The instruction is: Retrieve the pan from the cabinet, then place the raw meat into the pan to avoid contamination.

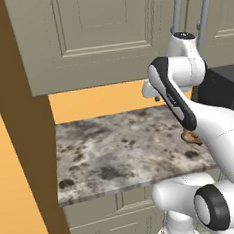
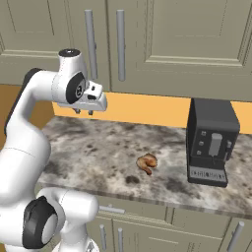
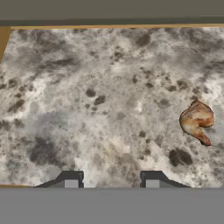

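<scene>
Marbled table (image 2: 98, 147) below the closed cabinet (image 2: 147, 44). I see the pincer (image 2: 83, 112) hovering, tips apart, holding nothing. Cabinet handles (image 2: 120, 44) lie above and to the right of the pincer, so next I reach up. Pan unseen, presumably inside the cabinet. Raw meat (image 2: 147, 163) lies on the table, below-right of the handles.

Flanking views, shared countertop (image 2: 98, 147); overhead hand view.
</scene>
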Tool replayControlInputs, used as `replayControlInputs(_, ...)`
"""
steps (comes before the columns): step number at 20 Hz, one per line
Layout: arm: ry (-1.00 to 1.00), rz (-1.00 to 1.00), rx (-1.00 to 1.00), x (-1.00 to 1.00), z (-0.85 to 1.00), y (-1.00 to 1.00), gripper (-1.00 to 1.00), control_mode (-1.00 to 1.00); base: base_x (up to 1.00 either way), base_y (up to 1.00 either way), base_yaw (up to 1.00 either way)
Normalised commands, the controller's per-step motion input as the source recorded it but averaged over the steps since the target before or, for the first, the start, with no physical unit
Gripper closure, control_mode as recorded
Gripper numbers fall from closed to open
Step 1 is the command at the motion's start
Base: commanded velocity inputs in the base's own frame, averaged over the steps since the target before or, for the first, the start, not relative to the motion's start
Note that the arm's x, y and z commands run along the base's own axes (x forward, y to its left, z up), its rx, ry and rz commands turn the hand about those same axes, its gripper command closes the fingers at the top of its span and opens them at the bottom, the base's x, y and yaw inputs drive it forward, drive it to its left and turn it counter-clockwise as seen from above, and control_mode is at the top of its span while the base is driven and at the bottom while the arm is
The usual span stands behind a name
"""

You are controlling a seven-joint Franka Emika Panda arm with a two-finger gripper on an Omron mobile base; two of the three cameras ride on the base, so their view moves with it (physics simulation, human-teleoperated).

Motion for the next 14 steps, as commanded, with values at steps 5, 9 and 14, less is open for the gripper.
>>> replayControlInputs(5,0.0,0.0,0.0,-0.07,0.0,-0.01,-1.0,-1.0,0.0,0.0,0.0)
replayControlInputs(9,-0.2,-0.04,-0.02,-0.17,0.23,-0.08,-1.0,-1.0,0.0,0.0,0.0)
replayControlInputs(14,-0.34,-0.09,-0.03,-0.25,0.58,-0.21,-1.0,-1.0,0.0,0.0,0.0)
